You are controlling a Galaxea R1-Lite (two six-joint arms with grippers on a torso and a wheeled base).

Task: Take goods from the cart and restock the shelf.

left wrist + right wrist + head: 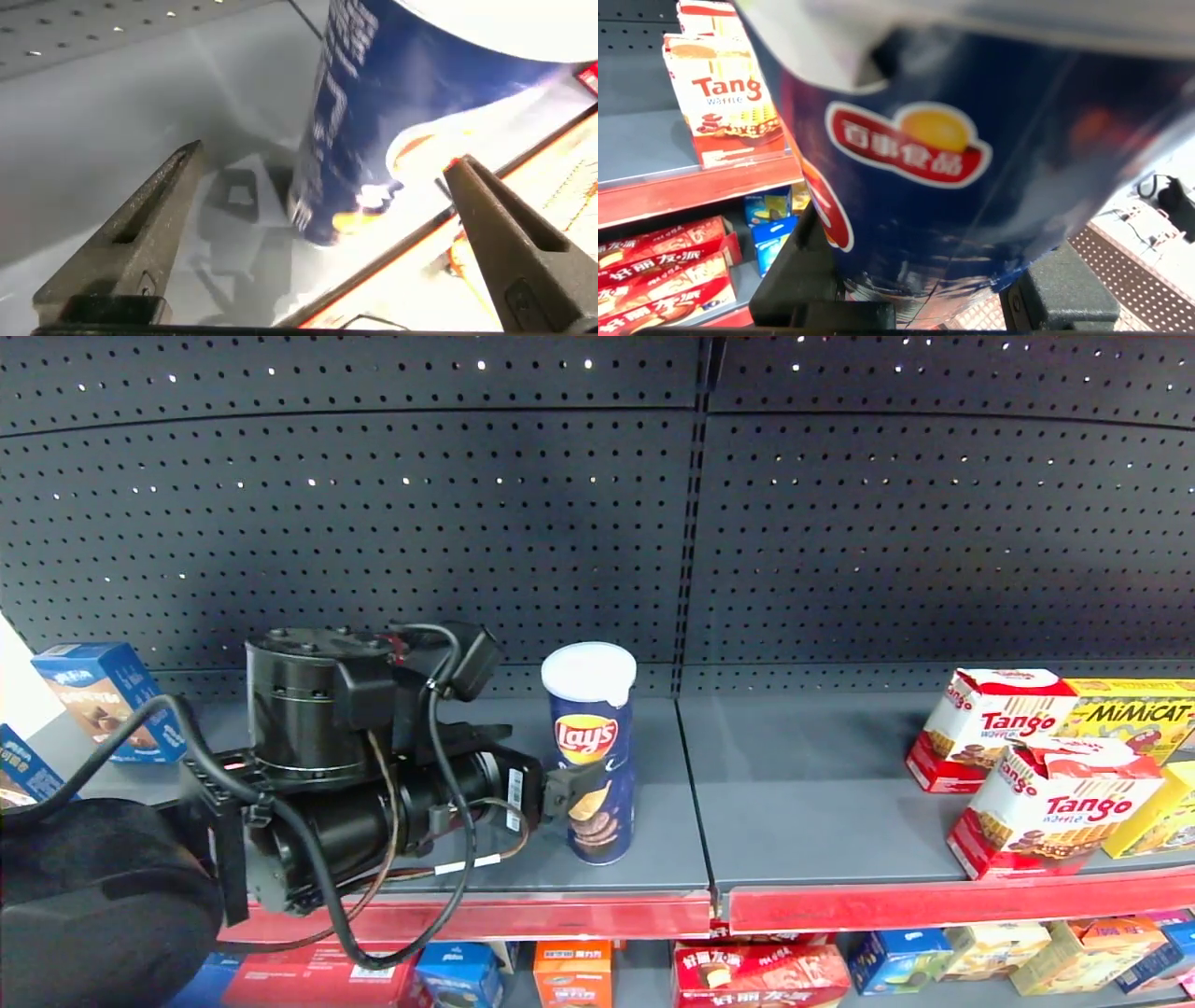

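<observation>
Hidden: in the head view the arm's wrist covered most of the left pincer (325, 157), and we couldn't tell there whether it touched the standing can (590, 756).
Cut off: the held can (971, 187) ran out of the right wrist view at top and bottom.
Left pincer: wide; we saw the standing can ahead, between the fingers (149, 219), with a gap on each side.
Right pincer (934, 285): clamped on the held can, tips mostly under it.
Standing can: upright on the shelf (803, 784), close to the red front lip (934, 905), just left of the panel seam.
Open room: bare shelf from the seam to the wafer boxes (1046, 812).
Left edge: blue boxes (103, 695), well apart from the standing can.
</observation>
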